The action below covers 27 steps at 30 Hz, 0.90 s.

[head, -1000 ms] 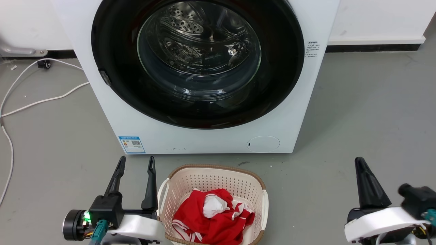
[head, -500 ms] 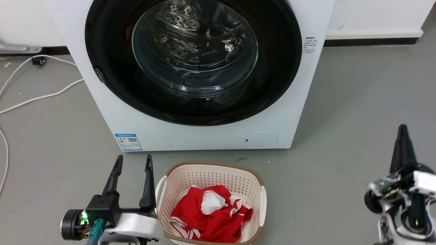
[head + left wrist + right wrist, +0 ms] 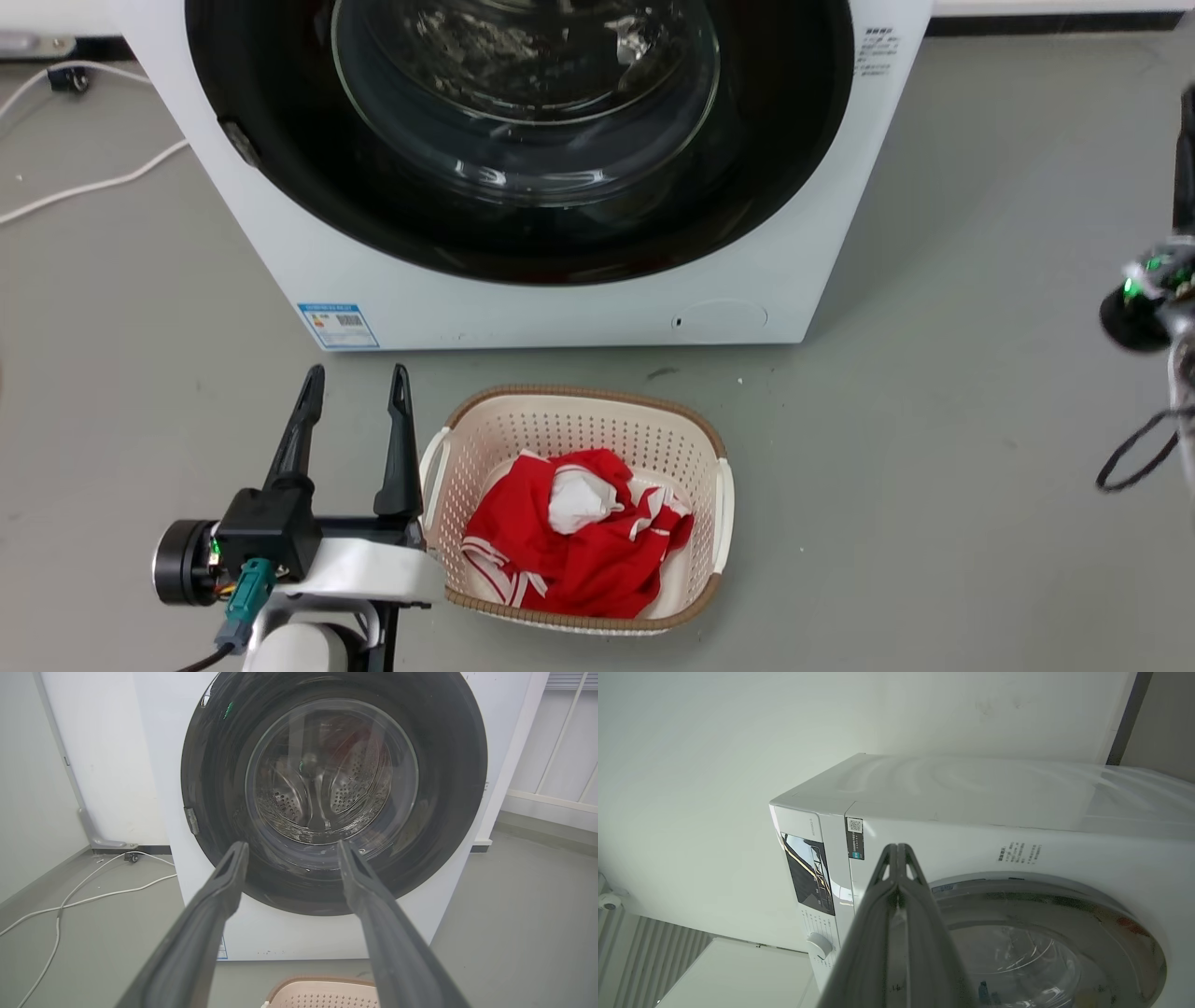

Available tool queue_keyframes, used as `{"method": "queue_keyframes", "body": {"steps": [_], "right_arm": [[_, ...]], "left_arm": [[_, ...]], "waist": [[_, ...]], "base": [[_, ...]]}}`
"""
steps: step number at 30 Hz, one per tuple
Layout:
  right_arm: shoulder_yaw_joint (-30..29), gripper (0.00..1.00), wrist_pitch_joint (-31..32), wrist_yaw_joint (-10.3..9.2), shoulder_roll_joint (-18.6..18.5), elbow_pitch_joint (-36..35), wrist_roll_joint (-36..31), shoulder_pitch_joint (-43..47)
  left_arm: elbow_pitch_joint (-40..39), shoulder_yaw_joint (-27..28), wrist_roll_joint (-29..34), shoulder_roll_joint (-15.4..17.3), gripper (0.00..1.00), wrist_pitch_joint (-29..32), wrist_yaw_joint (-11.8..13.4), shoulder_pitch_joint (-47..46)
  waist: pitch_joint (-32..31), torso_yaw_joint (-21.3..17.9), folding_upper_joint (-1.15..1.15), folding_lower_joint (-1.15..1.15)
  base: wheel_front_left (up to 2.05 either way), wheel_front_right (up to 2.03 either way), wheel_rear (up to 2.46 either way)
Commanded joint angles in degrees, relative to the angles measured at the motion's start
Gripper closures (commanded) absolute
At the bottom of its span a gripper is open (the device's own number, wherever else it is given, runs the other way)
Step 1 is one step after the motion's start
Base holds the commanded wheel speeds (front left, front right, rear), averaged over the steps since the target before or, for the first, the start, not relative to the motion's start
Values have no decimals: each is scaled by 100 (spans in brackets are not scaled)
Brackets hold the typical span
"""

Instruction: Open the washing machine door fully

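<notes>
The left gripper [image 3: 356,375] hovers low over the grey floor [image 3: 934,373] with its fingers [image 3: 400,439] released, a wide gap between them and nothing held. Straight ahead of their tips, and well apart from them, stands the washing machine [image 3: 560,313]. The washing machine door [image 3: 523,238] lies flush in its white front, closed. In the left wrist view the door's glass bowl sits between the two tips, and a small grey tab [image 3: 190,820] on the door's rim lies up and to the left of the left finger.

Just beside the right finger of that gripper sits a cream laundry basket [image 3: 579,420] holding a red garment [image 3: 579,560]. A blue label [image 3: 336,325] on the machine's front lies just beyond the left fingertip. A white cable [image 3: 84,187] trails on the floor far off to the left.

The right gripper [image 3: 896,848] has its fingers clenched, tips pressed together on nothing. Past those tips its wrist view shows the machine's upper front and the top arc of the door. In the head view this gripper sits at the right edge, well apart from the machine.
</notes>
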Motion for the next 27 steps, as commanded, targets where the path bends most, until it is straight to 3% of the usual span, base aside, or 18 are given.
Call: {"method": "queue_keyframes", "body": {"steps": [1,6,10,19,27], "right_arm": [[163,100,141,0,-118,200,-70,-318],[743,100,693,0,-463,1091,-221,-1454],[1205,100,1222,0,-531,1696,-371,-2296],[1986,100,2132,0,-338,2682,-760,-3735],[2247,100,2289,0,-199,3221,-992,-4564]], "left_arm": [[-45,4,46,-2,0,-16,12,-115],[-120,-21,48,-3,0,-16,-16,-286],[-186,-53,94,-1,0,-16,-35,-433],[-343,-174,90,-2,0,-16,-50,-815],[-408,-263,62,-2,0,-15,-17,-1045]], "waist": [[176,39,0,-1],[501,103,0,-1],[778,150,0,-1],[1364,247,0,-1],[1763,402,0,-1]], "base": [[0,0,0],[0,0,0],[0,0,0],[0,0,0],[0,0,0]]}}
